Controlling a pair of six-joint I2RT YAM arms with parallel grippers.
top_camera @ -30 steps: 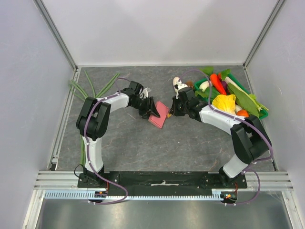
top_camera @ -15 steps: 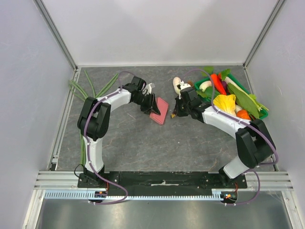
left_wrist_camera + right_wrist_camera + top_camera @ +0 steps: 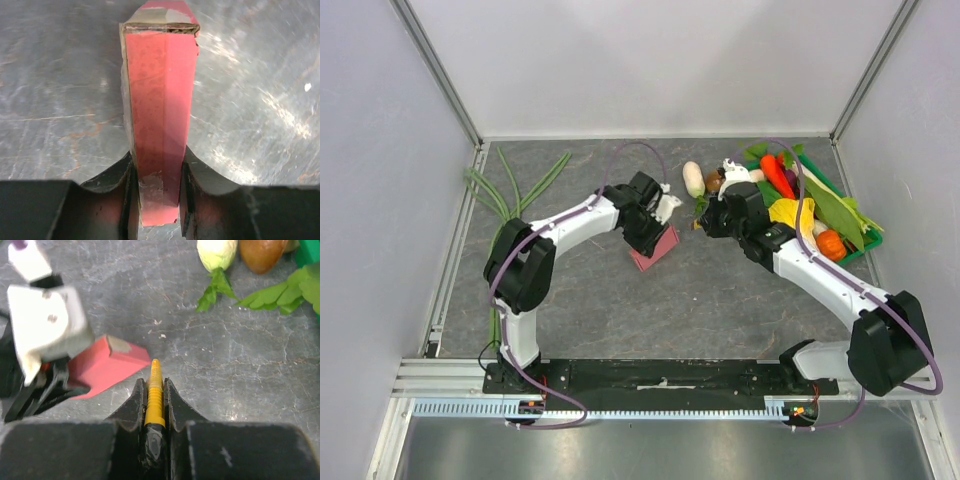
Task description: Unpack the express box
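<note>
**A:** Where is the express box (image 3: 656, 249)?

**B:** Just left of centre in the top view, tipped up on edge over the grey table (image 3: 620, 310). The left gripper (image 3: 652, 236) is clenched on it. Whether its far end touches the table is unclear.

**A:** What has changed?

**B:** A second ago the box lay flatter, with the right gripper (image 3: 704, 222) close against its right edge. Now the left arm reaches further toward centre and has turned the box up. The right gripper has drawn back toward the upper right and sits apart from the box.

**A:** What does that mean for the task?

**B:** Likely a cutting pass has ended, or the tool is being re-aimed. The box looks closed, so the unpacking seems at an early stage.

**A:** What do the wrist views add?

**B:** The left wrist view shows the box's narrow red side running up mid-frame. The fingers press both faces at the bottom, and a taped end is at the top. The right wrist view shows a yellow utility knife (image 3: 155, 382) pinched between closed fingers at bottom centre. It points at the box's taped corner across a small gap. In the top view the knife's yellow end shows at the right gripper's fingertips. The top view shows the green tray (image 3: 870, 243) of vegetables at right and the green stalks (image 3: 515, 178) at upper left.
</note>
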